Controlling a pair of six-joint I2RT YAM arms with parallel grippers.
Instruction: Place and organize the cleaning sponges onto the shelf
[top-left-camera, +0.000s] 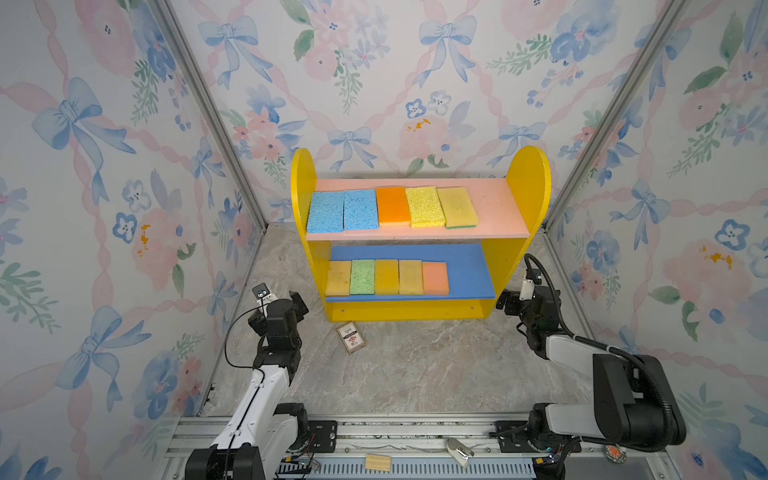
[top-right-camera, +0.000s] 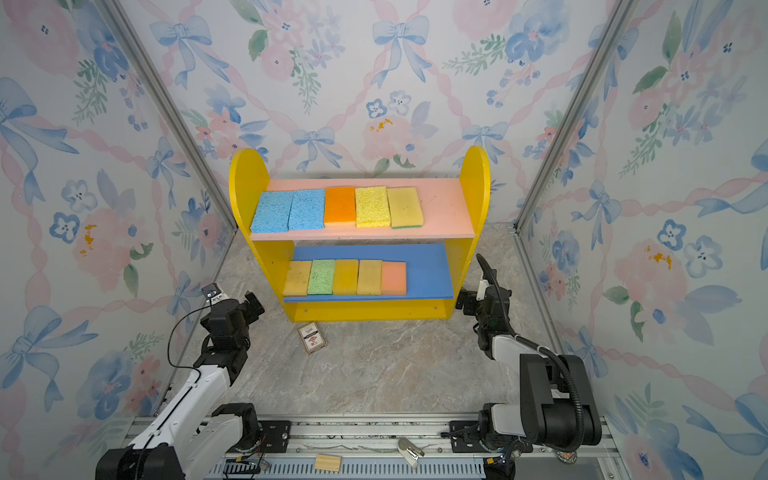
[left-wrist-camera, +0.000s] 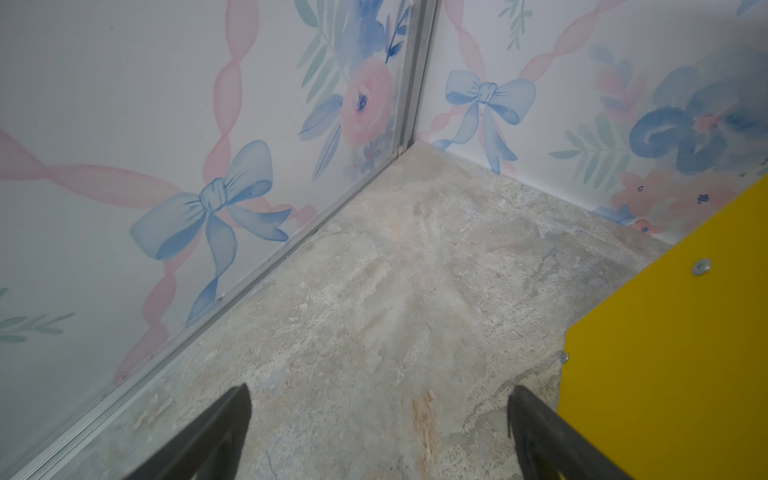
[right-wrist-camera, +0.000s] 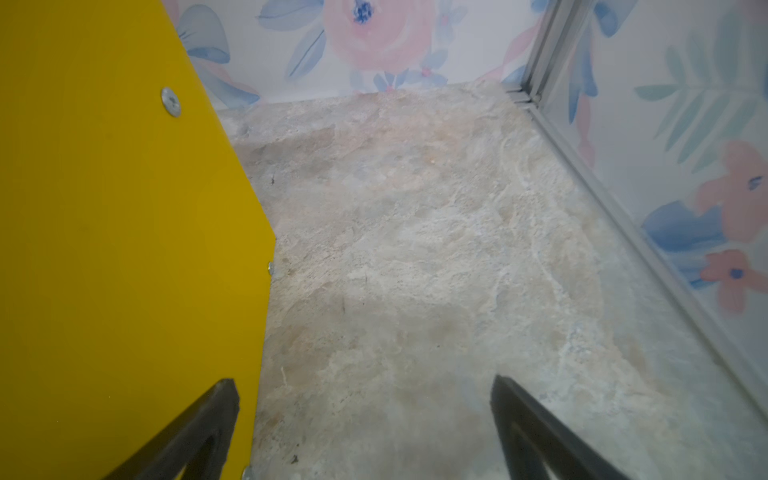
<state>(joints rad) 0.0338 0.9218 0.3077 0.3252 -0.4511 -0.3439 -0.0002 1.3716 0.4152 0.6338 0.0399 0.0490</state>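
Observation:
The shelf (top-left-camera: 528, 174) (top-right-camera: 473, 174) stands at the back of the marble floor, seen in both top views. On its pink upper board several cleaning sponges lie side by side: two blue (top-left-camera: 326, 212), one orange (top-left-camera: 392, 205), one yellow (top-left-camera: 424, 206), one pale yellow (top-left-camera: 457, 206). The blue lower board holds a mustard one (top-left-camera: 338, 277), a green one (top-left-camera: 362, 276), two more mustard and a peach one (top-left-camera: 435, 277). My left gripper (top-left-camera: 298, 300) (left-wrist-camera: 379, 390) is open and empty beside the shelf's left panel (left-wrist-camera: 665, 353). My right gripper (top-left-camera: 505, 301) (right-wrist-camera: 362, 380) is open and empty beside the right panel (right-wrist-camera: 104, 249).
A small printed card box (top-left-camera: 351, 337) (top-right-camera: 311, 337) lies on the floor just in front of the shelf. Floral walls close in on both sides and behind. A wooden block (top-left-camera: 378, 462) and a small metal part (top-left-camera: 459, 451) rest on the front rail.

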